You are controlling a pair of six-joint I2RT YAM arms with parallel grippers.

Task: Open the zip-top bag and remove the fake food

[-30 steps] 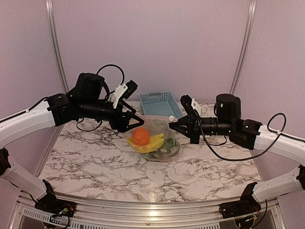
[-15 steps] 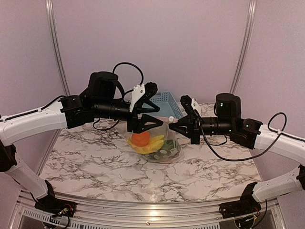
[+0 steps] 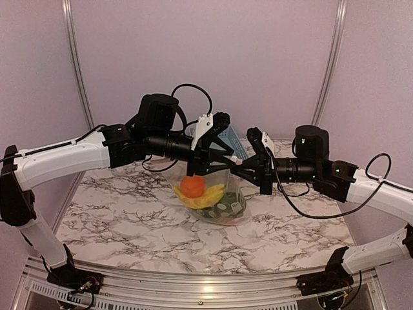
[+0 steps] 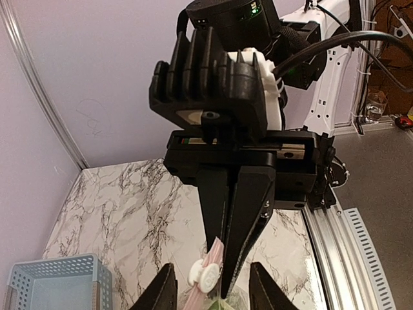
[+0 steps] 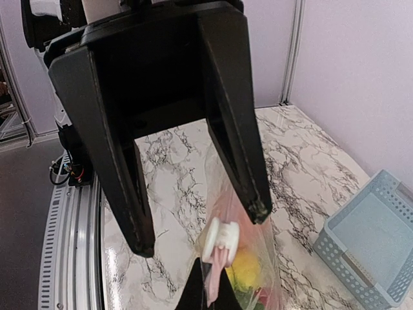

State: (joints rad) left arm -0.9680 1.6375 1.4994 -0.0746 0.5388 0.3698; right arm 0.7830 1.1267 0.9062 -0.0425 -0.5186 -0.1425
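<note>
Two grippers are meeting over the zip-top bag (image 3: 219,197) on a marble-patterned table (image 3: 129,223).
The right gripper (image 4: 226,284) is pinching the bag's pink top strip, its fingers pressed together. The left gripper (image 5: 201,232) is standing spread, its fingers straddling the white slider (image 4: 206,274). The fake food (image 3: 201,192) is sitting inside the bag at mid-table. Pale lilac walls (image 3: 258,58) are enclosing the table, and a light blue basket (image 5: 371,242) is lying near the back.

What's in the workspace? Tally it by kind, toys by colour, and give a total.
zip-top bag: 1
blue basket: 1
orange ball: 1
yellow banana: 1
green toy food: 1 clearly seen; more may be hidden in the bag
Total: 5 visible
</note>
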